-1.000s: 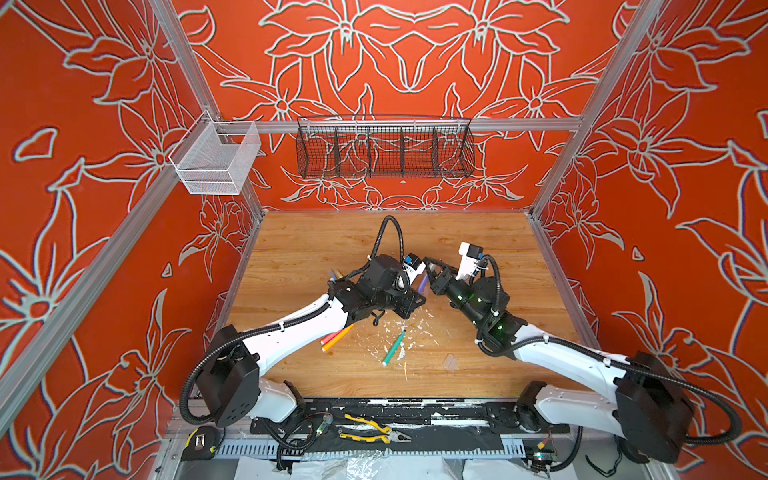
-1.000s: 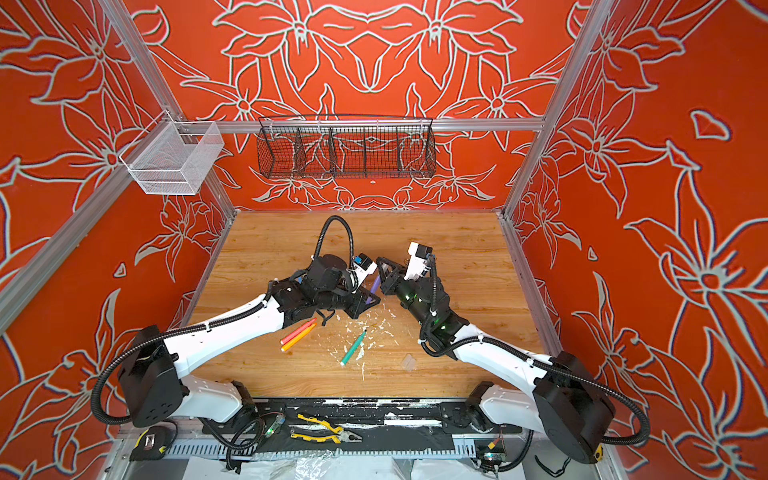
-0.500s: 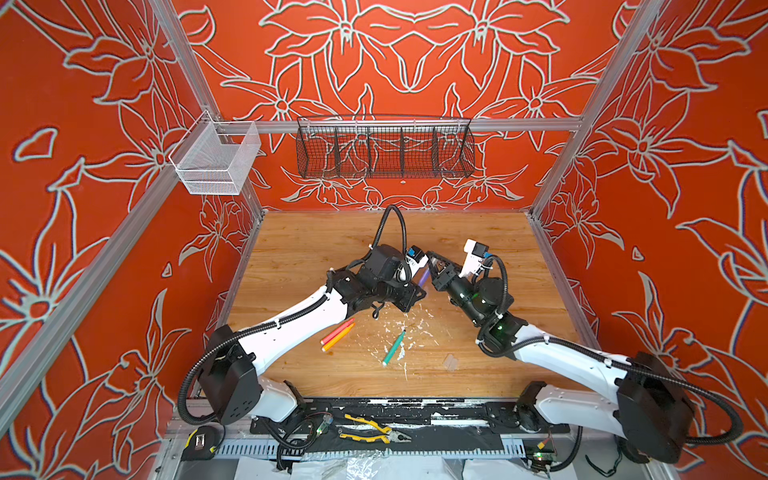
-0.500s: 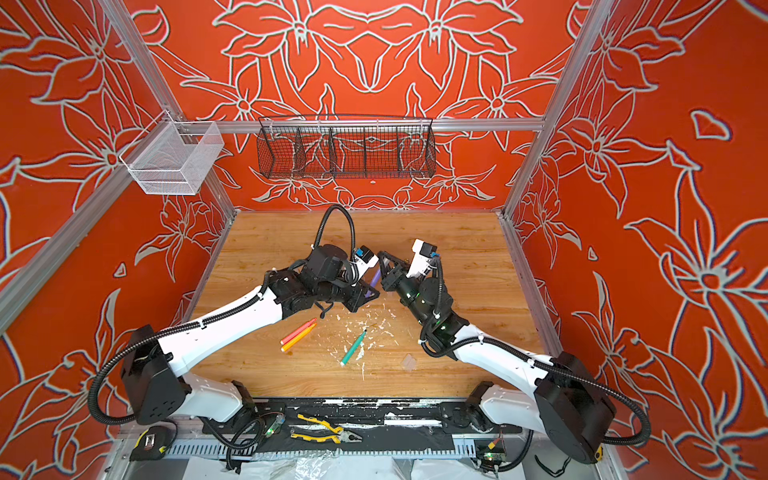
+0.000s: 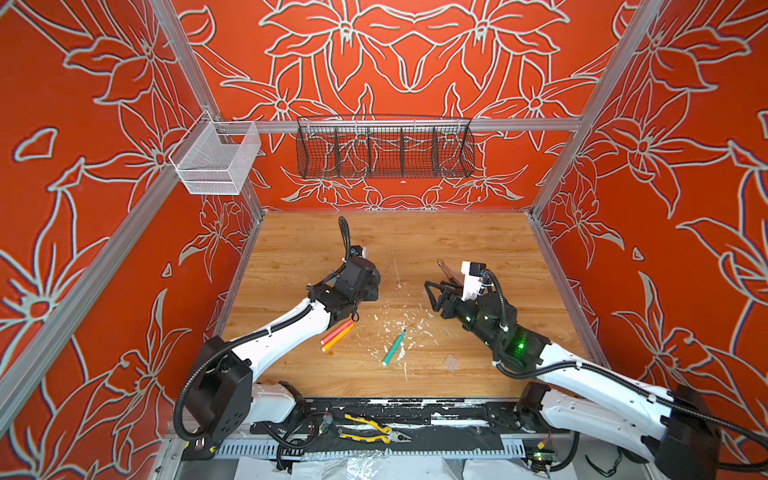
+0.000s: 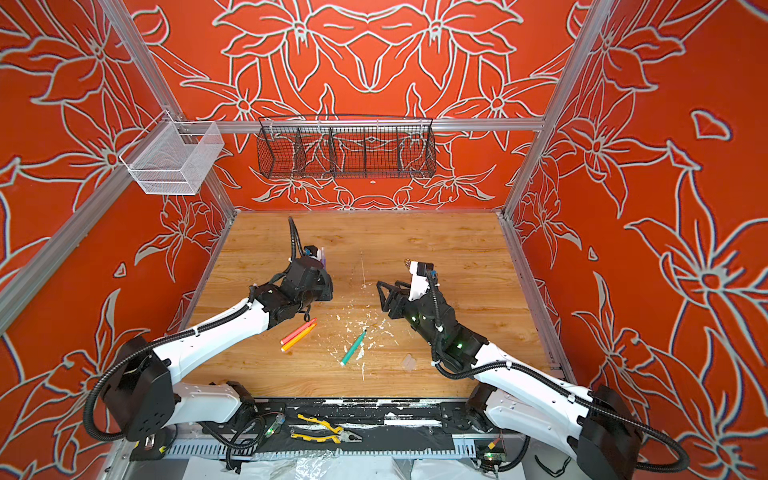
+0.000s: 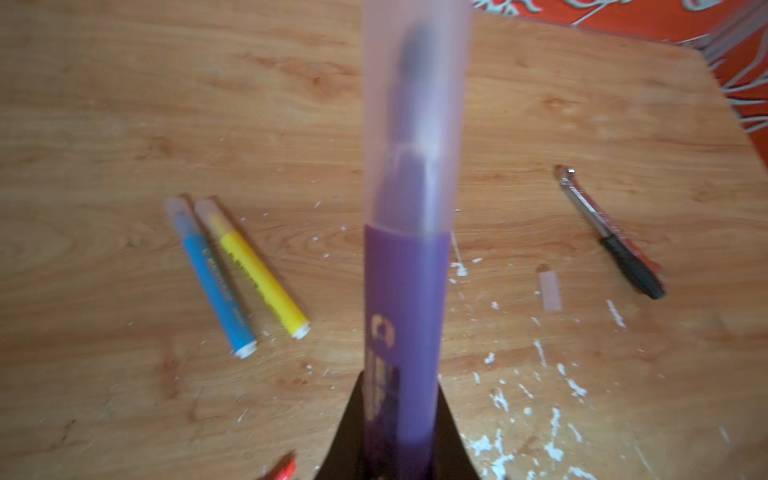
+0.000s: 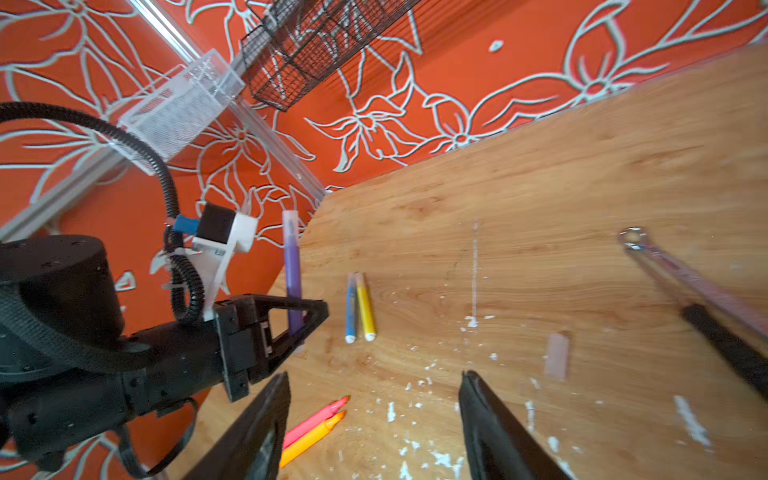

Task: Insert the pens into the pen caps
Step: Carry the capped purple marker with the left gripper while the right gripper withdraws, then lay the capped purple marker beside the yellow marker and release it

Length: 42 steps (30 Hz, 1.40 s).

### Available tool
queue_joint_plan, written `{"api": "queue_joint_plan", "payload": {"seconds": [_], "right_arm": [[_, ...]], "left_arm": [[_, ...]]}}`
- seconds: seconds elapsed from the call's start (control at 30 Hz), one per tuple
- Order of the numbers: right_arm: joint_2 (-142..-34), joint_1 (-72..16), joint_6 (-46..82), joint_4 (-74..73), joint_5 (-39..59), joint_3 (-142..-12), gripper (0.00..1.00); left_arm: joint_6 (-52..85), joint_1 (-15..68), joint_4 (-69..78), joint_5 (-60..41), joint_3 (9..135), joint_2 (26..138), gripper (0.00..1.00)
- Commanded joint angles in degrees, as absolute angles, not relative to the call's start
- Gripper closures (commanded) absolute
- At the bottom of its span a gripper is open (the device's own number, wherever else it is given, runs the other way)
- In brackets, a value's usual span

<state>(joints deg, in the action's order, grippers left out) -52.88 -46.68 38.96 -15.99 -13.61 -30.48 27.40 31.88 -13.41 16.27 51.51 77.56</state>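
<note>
In a top view the right gripper (image 5: pixel 432 297), jaws spread and empty, hovers over the counter (image 5: pixel 478 241) near the uncapped green pen (image 5: pixel 394 348). The left wrist view shows the left gripper (image 7: pixel 401 440) pinching the purple pen (image 7: pixel 405 311), cap (image 7: pixel 415 104) seated. In the right wrist view a loose cap (image 8: pixel 557 359) lies just ahead, pointing away, beside the metal tool (image 8: pixel 727 349).

Bright, even light, soft shadows; wrist views blurred, edges warped.

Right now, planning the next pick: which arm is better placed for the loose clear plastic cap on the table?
Right. The right gripper is open and empty, clear plastic cap just ahead; left gripper shut on the capped purple pen.
</note>
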Motion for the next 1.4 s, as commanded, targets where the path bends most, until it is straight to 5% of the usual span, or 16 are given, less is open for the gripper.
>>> {"api": "queue_joint_plan", "payload": {"seconds": [0.0, 0.63, 0.8, 0.97, 1.37], "right_arm": [[-52.76, -45.06, 34.82, -8.7, -24.5, -31.83, 0.32], [-61.45, -37.66, 39.77, -3.34, -14.24, -36.35, 0.4], [-60.77, -37.66, 39.61, -3.43, -14.24, -36.13, 0.43], [-61.16, -37.65, 39.62, -3.43, -13.97, -36.28, 0.45], [-61.13, -37.62, 39.73, -3.25, -13.45, -36.48, 0.47]], "left_arm": [[30.95, 29.66, -16.27, 20.87, 53.44, 80.32, 1.0], [32.52, 23.73, -31.17, 7.91, 71.87, 106.03, 1.0], [32.74, 23.69, -33.01, 8.47, 73.34, 107.48, 1.0], [32.66, 23.55, -33.06, 8.38, 73.43, 107.56, 0.88], [32.62, 23.47, -34.43, 7.26, 75.06, 109.92, 0.86]]}}
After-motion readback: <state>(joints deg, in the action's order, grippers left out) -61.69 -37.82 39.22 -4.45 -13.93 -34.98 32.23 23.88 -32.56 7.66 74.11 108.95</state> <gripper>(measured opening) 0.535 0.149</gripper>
